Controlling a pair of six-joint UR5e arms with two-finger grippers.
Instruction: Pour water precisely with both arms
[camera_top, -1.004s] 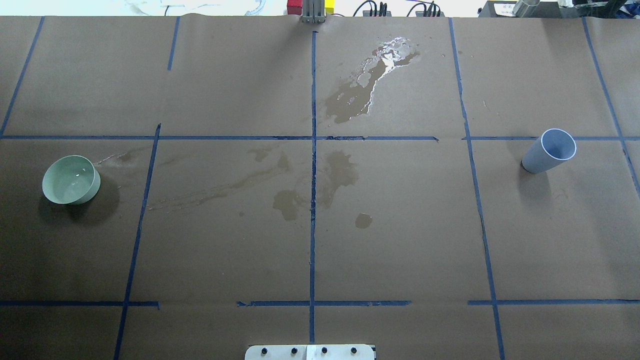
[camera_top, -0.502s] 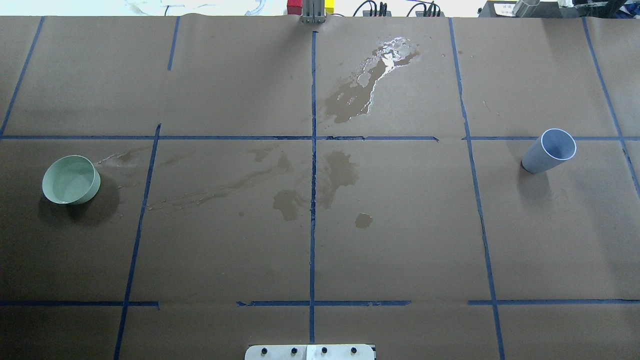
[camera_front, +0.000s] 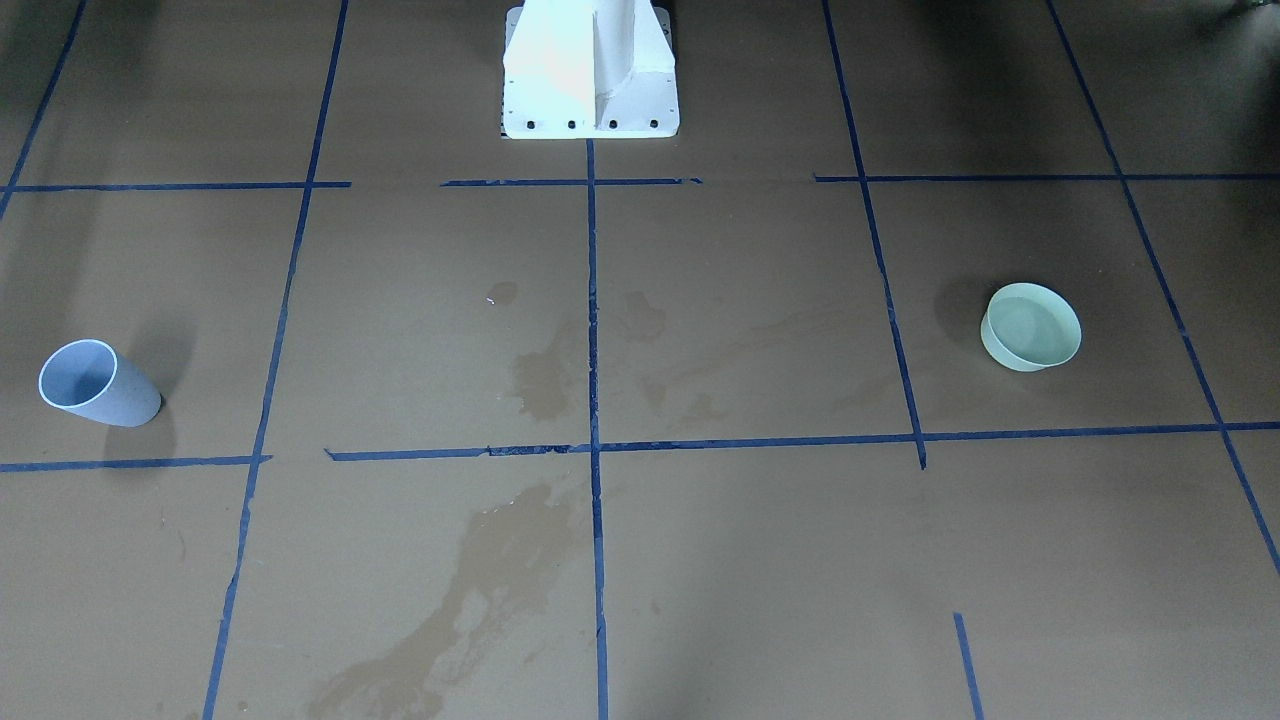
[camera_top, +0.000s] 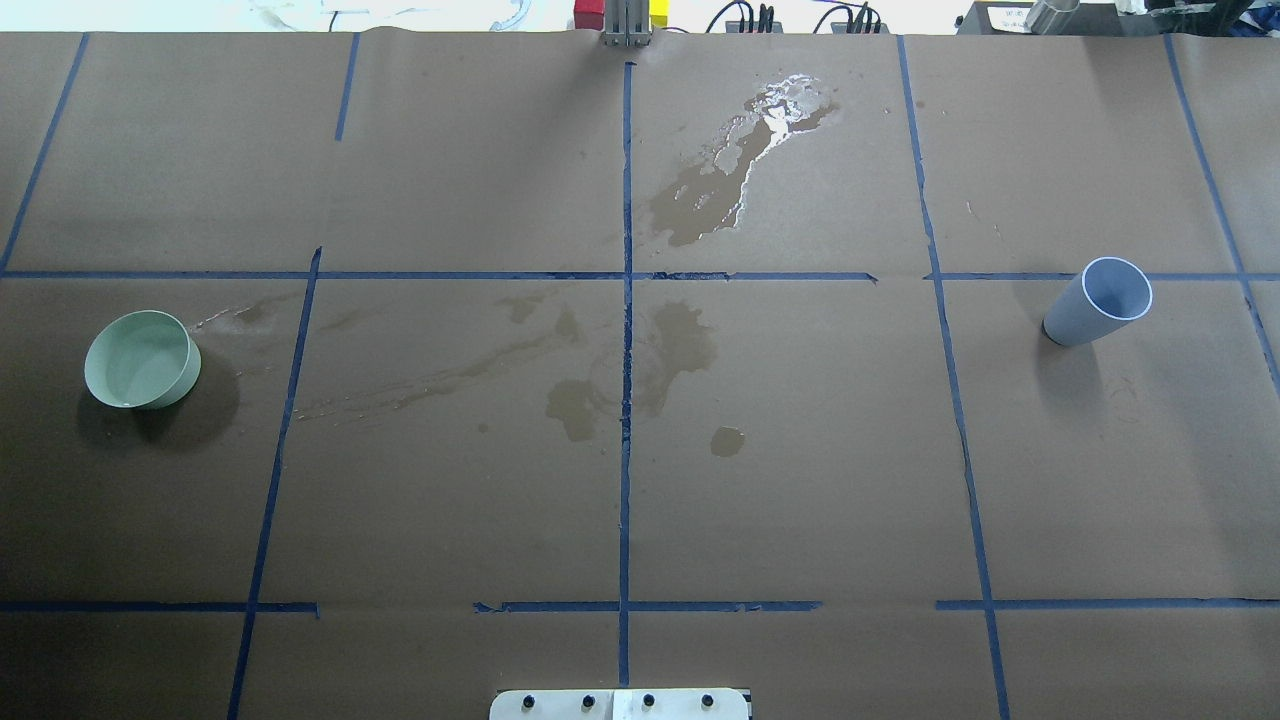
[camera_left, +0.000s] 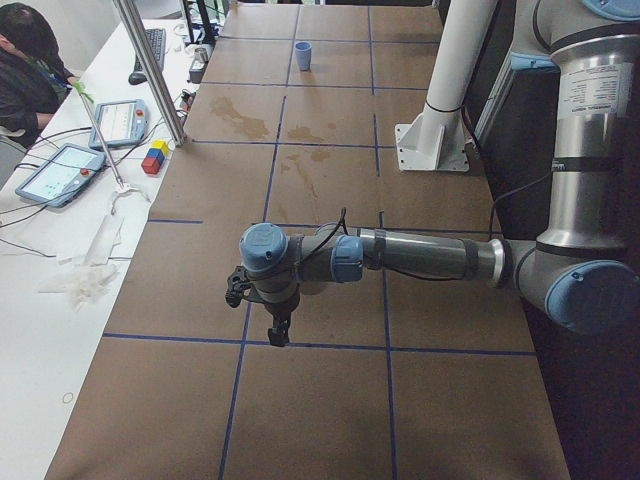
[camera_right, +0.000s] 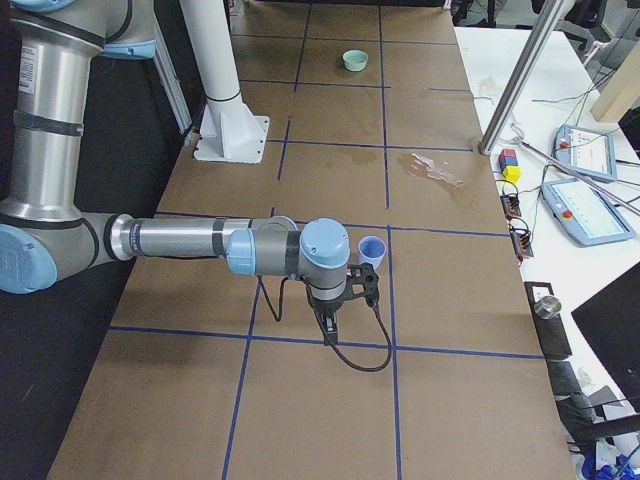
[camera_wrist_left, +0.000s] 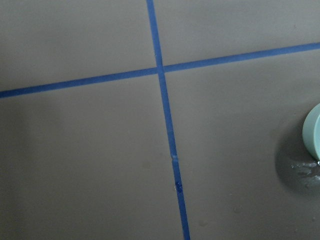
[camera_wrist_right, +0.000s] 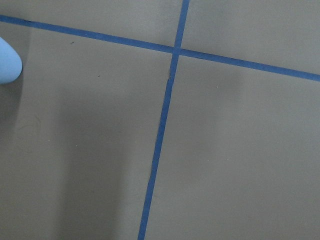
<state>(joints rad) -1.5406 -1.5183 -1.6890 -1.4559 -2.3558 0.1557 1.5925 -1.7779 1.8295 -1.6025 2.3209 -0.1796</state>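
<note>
A pale green bowl (camera_top: 140, 358) stands at the table's left side; it also shows in the front view (camera_front: 1032, 327) and at the left wrist view's right edge (camera_wrist_left: 312, 135). It seems to hold a little clear water (camera_front: 1030, 322). A light blue cup (camera_top: 1098, 300) stands upright at the right side, also seen in the front view (camera_front: 95, 383). My left gripper (camera_left: 277, 330) hangs over the table in the left side view only. My right gripper (camera_right: 333, 322) hangs just beside the cup (camera_right: 372, 250) in the right side view only. I cannot tell whether either is open.
A shiny spilled puddle (camera_top: 760, 130) lies at the far middle of the brown board, with darker damp stains (camera_top: 640, 370) in the centre. Blue tape lines (camera_top: 626, 300) mark a grid. The white pedestal (camera_front: 590, 70) stands at the near edge. An operator (camera_left: 30, 60) sits beyond the far edge.
A small glint inside the green bowl has faded. The bowl, the cup and the stains have not moved.
</note>
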